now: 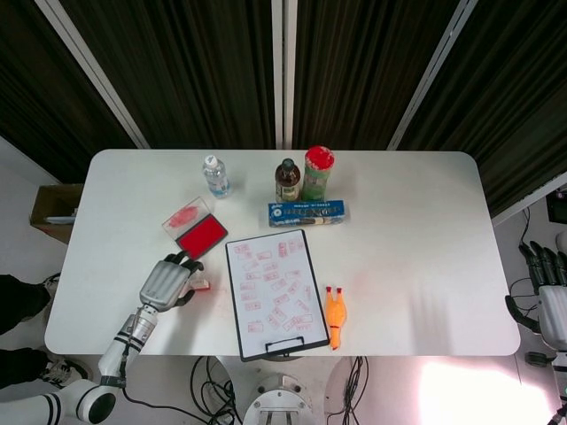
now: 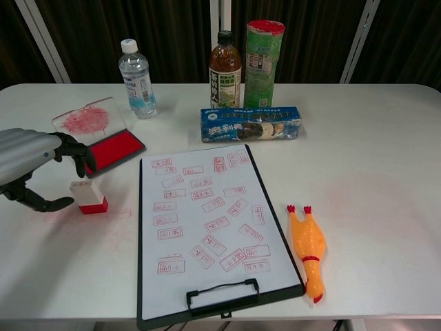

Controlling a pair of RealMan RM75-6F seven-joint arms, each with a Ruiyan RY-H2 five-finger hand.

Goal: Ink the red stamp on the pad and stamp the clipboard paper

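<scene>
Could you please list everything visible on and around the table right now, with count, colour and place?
stamp: one, white body with red base, upright left of the clipboard, between the left hand's fingers and thumb, not clearly gripped
ink pad: one, red, lid open, far left of the table
clipboard: one, black, white paper covered in red stamp marks, centre front
rubber chicken: one, orange, lying right of the clipboard
cookie box: one, blue, lying behind the clipboard
water bottle: one, clear, white cap, back left
tea bottle: one, brown, back centre
canister: one, green, red lid, beside the tea bottle
table: one, white
left hand: grey and black, around the stamp
right hand: off the table's right edge
</scene>
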